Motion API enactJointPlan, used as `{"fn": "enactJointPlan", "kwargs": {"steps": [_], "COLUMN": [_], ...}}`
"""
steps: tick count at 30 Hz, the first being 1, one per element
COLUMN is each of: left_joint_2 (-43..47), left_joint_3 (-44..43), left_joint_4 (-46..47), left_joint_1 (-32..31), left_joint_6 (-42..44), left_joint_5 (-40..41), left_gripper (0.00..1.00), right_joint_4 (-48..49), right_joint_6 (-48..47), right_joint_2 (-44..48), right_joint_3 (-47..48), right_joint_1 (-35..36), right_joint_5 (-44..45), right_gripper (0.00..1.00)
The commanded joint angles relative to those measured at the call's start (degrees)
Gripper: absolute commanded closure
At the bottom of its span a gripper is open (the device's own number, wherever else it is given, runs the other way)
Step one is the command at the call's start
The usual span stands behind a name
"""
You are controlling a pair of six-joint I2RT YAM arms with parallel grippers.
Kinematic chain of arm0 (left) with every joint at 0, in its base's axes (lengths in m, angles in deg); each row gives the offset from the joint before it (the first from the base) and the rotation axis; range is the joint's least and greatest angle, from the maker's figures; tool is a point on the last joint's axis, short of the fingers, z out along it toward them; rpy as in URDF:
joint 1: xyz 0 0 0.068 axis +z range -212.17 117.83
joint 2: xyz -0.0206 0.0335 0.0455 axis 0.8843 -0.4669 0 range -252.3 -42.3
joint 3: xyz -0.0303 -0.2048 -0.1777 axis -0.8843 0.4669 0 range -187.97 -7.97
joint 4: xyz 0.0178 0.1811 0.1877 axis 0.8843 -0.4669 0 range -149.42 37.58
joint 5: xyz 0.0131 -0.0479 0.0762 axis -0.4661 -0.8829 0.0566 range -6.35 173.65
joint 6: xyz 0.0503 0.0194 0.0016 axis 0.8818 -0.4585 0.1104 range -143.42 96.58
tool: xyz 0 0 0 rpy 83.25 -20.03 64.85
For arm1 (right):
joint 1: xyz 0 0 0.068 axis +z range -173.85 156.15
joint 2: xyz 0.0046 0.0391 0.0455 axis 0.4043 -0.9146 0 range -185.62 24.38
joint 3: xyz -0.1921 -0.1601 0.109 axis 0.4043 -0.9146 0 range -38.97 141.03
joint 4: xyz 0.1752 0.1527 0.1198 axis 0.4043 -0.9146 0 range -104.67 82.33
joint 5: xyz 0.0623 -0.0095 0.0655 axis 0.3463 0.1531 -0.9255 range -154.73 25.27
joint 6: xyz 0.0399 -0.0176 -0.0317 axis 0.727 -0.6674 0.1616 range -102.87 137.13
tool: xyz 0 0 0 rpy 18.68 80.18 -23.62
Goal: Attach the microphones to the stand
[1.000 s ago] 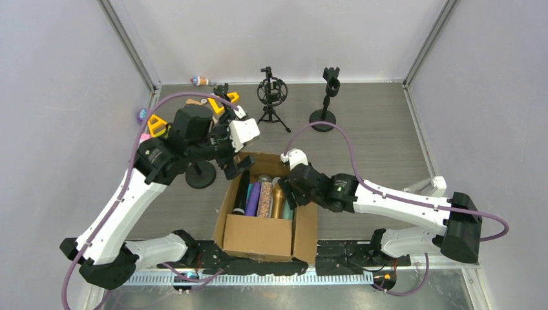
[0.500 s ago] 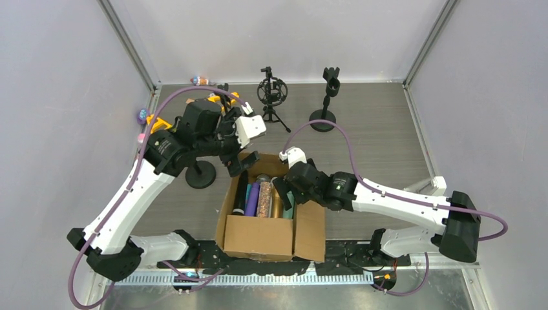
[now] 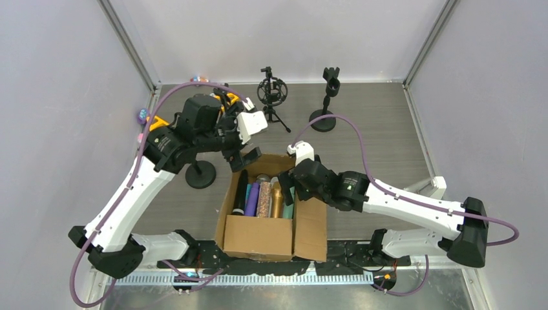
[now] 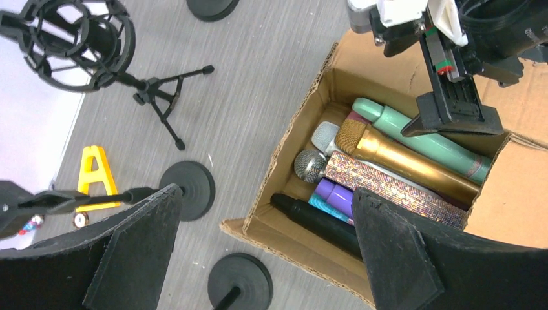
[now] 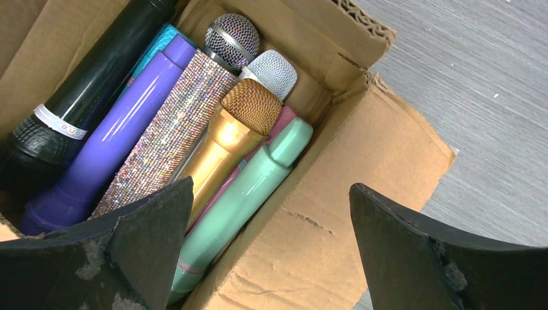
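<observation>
Left gripper [image 4: 265, 194] and right gripper [image 5: 271, 186] above the box [image 3: 258, 239] — jaws wide, empty — where close-packed microphones [image 5: 194, 129] may snag neighbours.

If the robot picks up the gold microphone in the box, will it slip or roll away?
Probably stiff: the gold microphone looks like one hard straight stick. Its smooth shiny body might slip in a loose grip. Being round, it would likely roll once free; the other microphones in the cardboard box wedge it now.
</observation>
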Motion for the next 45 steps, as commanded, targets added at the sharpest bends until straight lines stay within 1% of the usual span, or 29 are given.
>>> {"fn": "enactJointPlan", "kwargs": {"steps": [1, 3, 6, 9, 13, 18, 20, 24, 27, 28, 30, 31, 32, 34, 35, 38, 42, 43, 45], "left_joint_2": [0.9, 1.6, 0.2, -3.1, -5.3, -8.9, -10.9, -13.4, -14.3, -14.7, -15.7, -16.1, -16.4, -16.5, -16.4, -16.5, -16.5, -16.2, -14.4], "left_joint_3": [3.5, 6.0, 7.3, 6.7, 8.9, 9.3, 7.5, 7.3, 7.9, 7.8, 7.0, 6.3, 5.7, 4.7, 4.5, 2.9, -1.5, -2.2, -2.2], "left_joint_4": [4.5, 5.8, 7.0, 5.4, 9.3, 11.4, 10.1, 9.1, 10.2, 10.6, 10.6, 10.0, 9.2, 7.4, 6.5, 3.3, -1.7, -2.7, -3.5], "left_joint_1": [0.0, 0.0, -0.2, -0.5, -0.6, -0.1, 0.6, 1.9, 2.7, 3.2, 3.9, 4.1, 4.2, 4.4, 4.4, 4.4, 4.4, 4.4, 4.3], "left_joint_6": [5.0, 8.8, 12.1, 15.8, 19.9, 22.1, 22.5, 24.2, 25.4, 25.5, 25.8, 25.7, 25.8, 25.8, 25.9, 25.5, 23.4, 22.6, 21.8], "left_joint_5": [-6.7, -9.4, -9.0, -7.9, -3.7, -2.6, -2.9, -2.4, -1.0, -0.8, -1.0, -1.3, -1.8, -2.5, -2.8, -2.7, -2.1, -1.9, -1.7], "left_gripper": [0.0, 0.0, 0.0, 0.0, 0.01, 0.01, 0.03, 0.08, 0.13, 0.16, 0.24, 0.31, 0.38, 0.56, 0.61, 0.7, 0.94, 0.99, 1.0], "right_joint_4": [0.4, 0.7, -1.4, -2.2, -1.5, 1.3, 1.4, 2.5, 3.1, 3.2, 4.1, 4.4, 4.5, 4.8, 5.1, 6.2, 8.0, 8.4, 9.3], "right_joint_6": [5.6, 6.7, 7.4, 8.1, 10.2, 12.5, 12.3, 11.5, 11.0, 10.9, 10.6, 10.0, 9.8, 8.1, 7.6, 5.1, 2.9, 2.6, 1.9], "right_joint_2": [3.3, 3.4, 3.2, 3.7, 4.0, 2.9, 2.6, 2.5, 1.7, 1.3, 1.3, 1.2, 1.2, 1.3, 1.4, 1.9, 2.4, 2.4, 2.2], "right_joint_3": [-0.5, -1.8, -2.0, -2.1, -3.9, -7.2, -7.4, -7.9, -7.5, -7.4, -7.5, -7.4, -7.3, -7.0, -6.7, -5.5, -4.4, -4.4, -3.9], "right_joint_1": [0.4, 0.6, 1.0, 1.2, 2.0, 2.6, 2.5, 2.6, 2.4, 2.5, 2.5, 2.5, 2.5, 2.2, 2.0, 1.5, 1.2, 1.1, 0.9], "right_joint_5": [0.1, -0.4, 0.6, 1.0, 0.9, -0.4, -0.3, 0.1, -0.2, -0.2, -0.2, -0.1, 0.1, 0.4, 0.1, -0.2, 0.0, 0.0, -0.3], "right_gripper": [0.05, 0.04, 0.03, 0.01, 0.08, 0.15, 0.18, 0.25, 0.33, 0.35, 0.45, 0.47, 0.52, 0.58, 0.59, 0.61, 0.61, 0.61, 0.61]}}
